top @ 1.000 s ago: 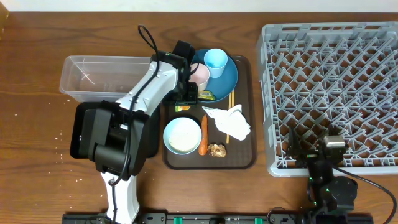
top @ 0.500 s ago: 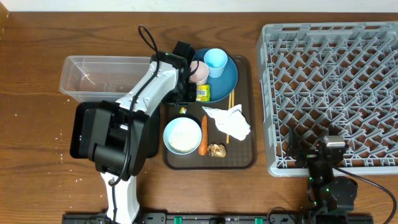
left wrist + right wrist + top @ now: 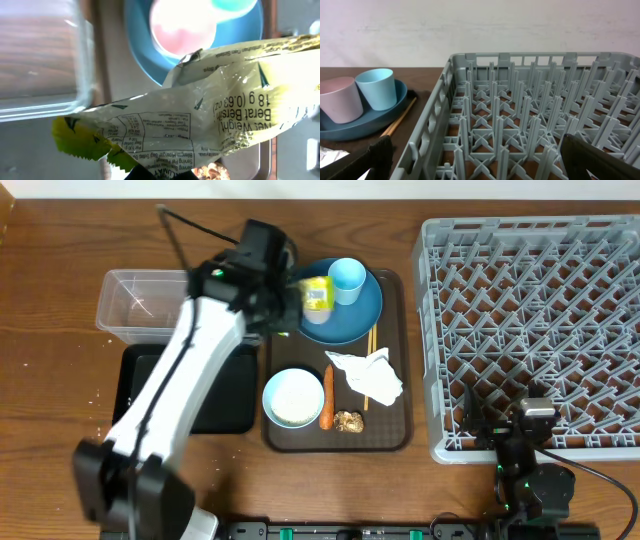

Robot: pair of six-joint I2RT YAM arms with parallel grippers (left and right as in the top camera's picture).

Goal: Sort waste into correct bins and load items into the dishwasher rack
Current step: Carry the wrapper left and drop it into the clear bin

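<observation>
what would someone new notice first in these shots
The big grey dishwasher rack fills the right side of the overhead view, with no dishes visible in it. Next comes the left gripper, shut on a yellow-green crinkled wrapper and holding it over the left edge of the blue plate, beside the clear tub. In the left wrist view the wrapper spans most of the frame.

Surface: brown wooden table [image 3: 60, 260], its grain running left to right.
Upper left: clear rectangular plastic tub [image 3: 125, 320], standing on the wood.
Left of centre: shallow black rectangular tray [image 3: 225, 395], just below the tub.
Centre: dark brown rectangular serving tray [image 3: 385, 430], just right of those 2.
Right: large square grey plastic crate with upright pegs [image 3: 530, 320], a strip of bare wood between it and the serving tray.
</observation>
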